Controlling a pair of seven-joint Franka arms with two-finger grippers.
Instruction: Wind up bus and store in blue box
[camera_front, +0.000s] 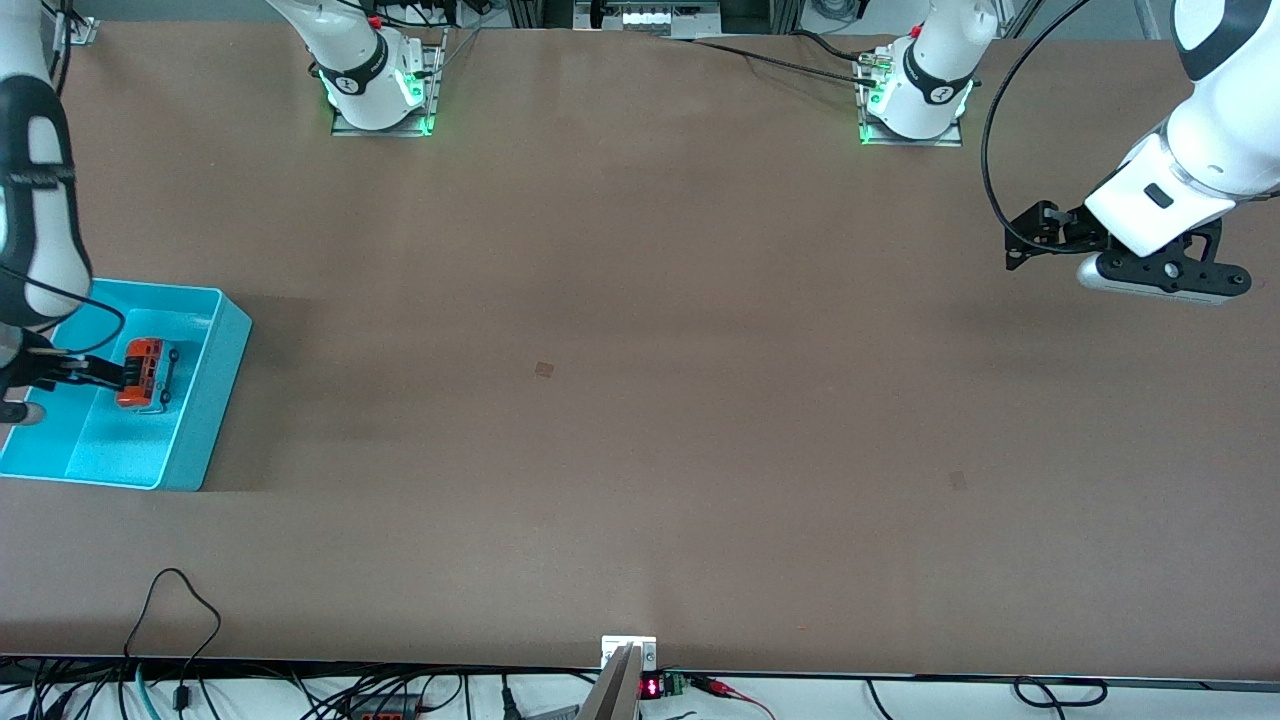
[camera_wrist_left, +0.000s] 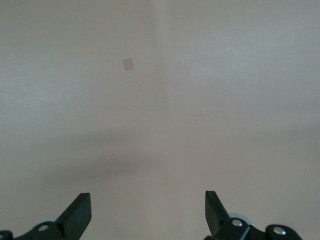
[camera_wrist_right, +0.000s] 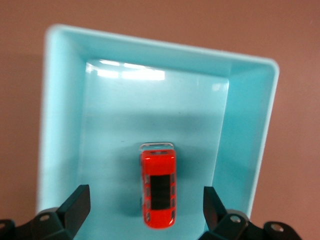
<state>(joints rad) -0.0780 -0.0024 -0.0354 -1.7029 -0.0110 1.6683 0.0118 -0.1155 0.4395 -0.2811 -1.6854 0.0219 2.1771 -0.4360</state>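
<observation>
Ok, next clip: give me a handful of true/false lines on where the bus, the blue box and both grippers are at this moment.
1. The bus sits on the floor of the blue box. True.
2. The right gripper is clamped on the bus. False: its fingers are spread wide, well clear of the bus on both sides.
3. The left gripper is over the blue box. False: it hangs open over bare table at the left arm's end, with nothing between its fingers.
4. The blue box lies at the right arm's end of the table. True.
5. The bus lies tipped on its side. False: the right wrist view looks down on its black roof panel, so it is upright.
</observation>
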